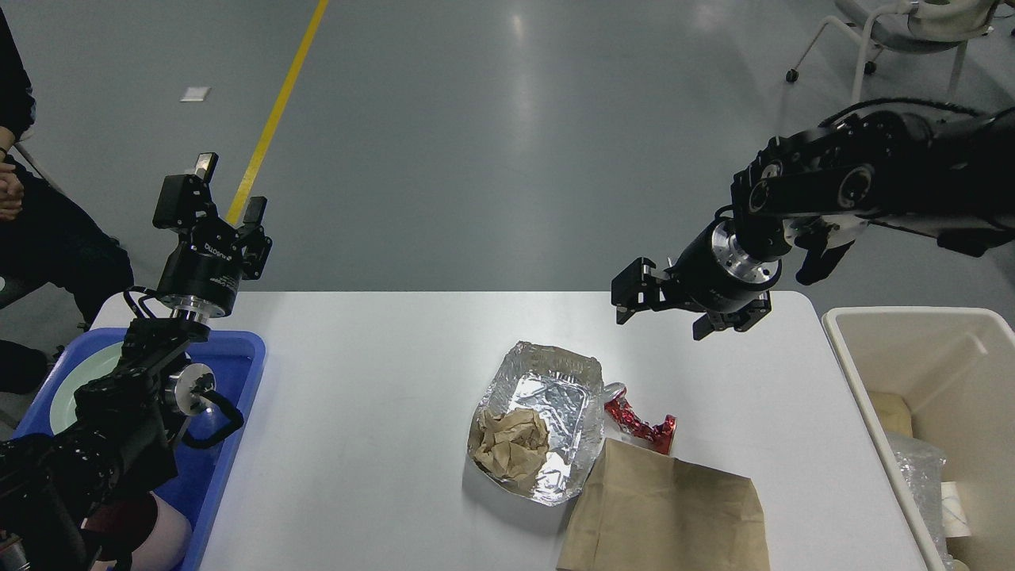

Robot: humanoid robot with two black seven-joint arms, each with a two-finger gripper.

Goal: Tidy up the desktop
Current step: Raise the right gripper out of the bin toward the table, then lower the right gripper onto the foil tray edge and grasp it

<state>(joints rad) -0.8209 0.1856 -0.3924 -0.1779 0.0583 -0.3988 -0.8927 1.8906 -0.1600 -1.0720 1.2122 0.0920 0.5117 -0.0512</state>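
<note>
The white desktop carries a crumpled foil tray with a wad of brown paper inside it. A red foil wrapper lies against the tray's right side. A flat brown paper bag rests at the front edge and overlaps the tray's corner. My right gripper hovers open and empty above the desktop's back right, up and to the right of the foil tray. My left gripper is raised over the desktop's back left corner, open and empty.
A blue tray holding a pale green plate sits at the left edge under my left arm. A beige bin with rubbish in it stands off the right edge. A seated person is at the far left and a wheeled chair at the far right.
</note>
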